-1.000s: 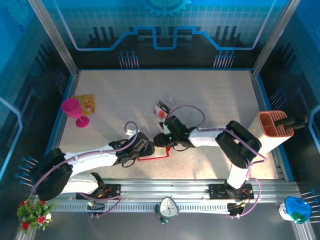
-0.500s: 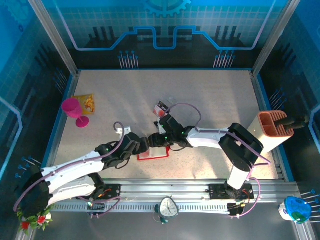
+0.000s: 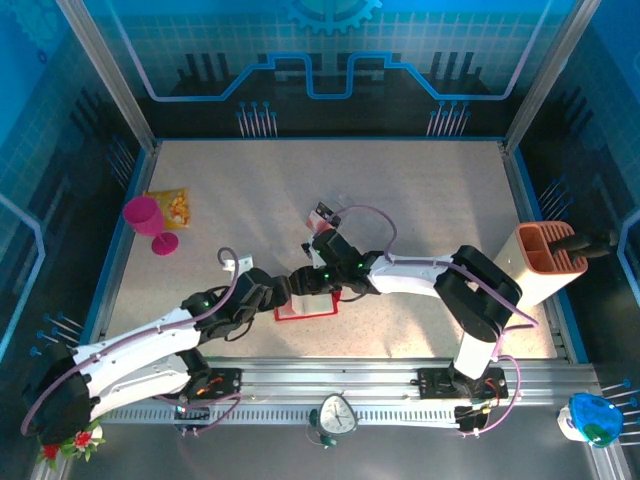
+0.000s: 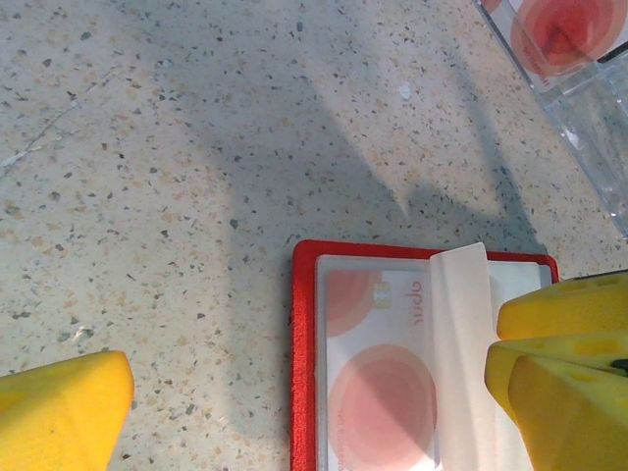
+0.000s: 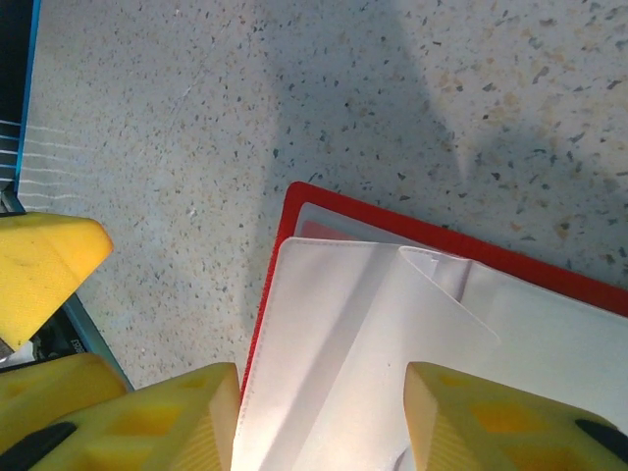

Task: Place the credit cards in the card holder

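"Beneath the 2 claws, what's there?"
"The card holder (image 4: pixel 304 353), spread flat on the desk (image 3: pixel 420 190), 1 credit card (image 4: pixel 378 402) inside. Left claw (image 3: pixel 286 290) gapes empty; right claw (image 5: pixel 324 422) stands apart astride the flap (image 4: pixel 461 314). The other card (image 3: pixel 323 218) lies beyond the right claw, nearer that arm."

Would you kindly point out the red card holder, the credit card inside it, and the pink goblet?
card holder (image 4: pixel 303 363): left wrist view, red left border.
credit card (image 4: pixel 381 404): left wrist view, round red mark behind the pocket.
pink goblet (image 3: pixel 143 213): top external view, its bowl.
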Controlling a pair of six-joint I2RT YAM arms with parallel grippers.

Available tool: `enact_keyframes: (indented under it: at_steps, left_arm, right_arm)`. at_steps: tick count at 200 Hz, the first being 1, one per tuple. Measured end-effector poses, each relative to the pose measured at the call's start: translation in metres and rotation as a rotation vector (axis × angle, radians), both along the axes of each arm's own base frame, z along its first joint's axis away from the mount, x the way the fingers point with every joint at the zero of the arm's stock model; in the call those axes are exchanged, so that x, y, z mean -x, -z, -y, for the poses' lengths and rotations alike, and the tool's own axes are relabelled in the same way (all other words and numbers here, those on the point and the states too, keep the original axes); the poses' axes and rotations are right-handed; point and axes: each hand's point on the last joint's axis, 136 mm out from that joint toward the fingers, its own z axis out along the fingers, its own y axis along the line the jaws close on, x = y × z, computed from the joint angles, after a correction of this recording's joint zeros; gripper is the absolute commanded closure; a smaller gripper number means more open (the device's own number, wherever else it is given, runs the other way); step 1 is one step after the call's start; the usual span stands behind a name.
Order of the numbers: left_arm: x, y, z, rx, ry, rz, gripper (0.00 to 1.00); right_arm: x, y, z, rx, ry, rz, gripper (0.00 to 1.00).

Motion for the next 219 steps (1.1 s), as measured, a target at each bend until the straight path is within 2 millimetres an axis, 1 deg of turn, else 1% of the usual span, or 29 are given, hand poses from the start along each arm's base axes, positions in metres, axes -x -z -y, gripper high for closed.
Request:
enact_keyframes:
  at_steps: [69, 102, 130, 141, 161, 196, 219]
  left_arm:
    - [0.004, -0.007, -0.012, -0.001, -0.023, 0.02, 0.01]
    - [0.006, -0.005, -0.019, -0.015, -0.036, 0.015, 0.01]
    - [0.006, -0.004, -0.019, -0.019, -0.038, 0.011, 0.01]
    - [0.006, -0.002, -0.02, -0.023, -0.038, 0.007, 0.01]
    - [0.007, 0.001, -0.02, -0.035, -0.038, -0.005, 0.01]
    - [0.006, 0.006, -0.021, -0.048, -0.044, -0.019, 0.01]
    - [0.005, 0.01, -0.02, -0.058, -0.043, -0.029, 0.01]
  right_arm:
    - [0.001, -0.006, -0.01, -0.024, -0.007, 0.003, 0.49]
    - [0.002, -0.007, -0.008, -0.017, -0.006, 0.005, 0.49]
    - [-0.002, -0.017, -0.002, -0.025, 0.004, 0.022, 0.49]
    - [-0.005, -0.022, 0.003, -0.03, 0.01, 0.034, 0.49]
    - [-0.009, -0.027, 0.019, -0.024, 0.038, 0.052, 0.49]
    - [-0.013, -0.031, 0.056, -0.005, 0.095, 0.062, 0.49]
    - [-0.025, -0.041, 0.078, 0.007, 0.135, 0.088, 0.49]
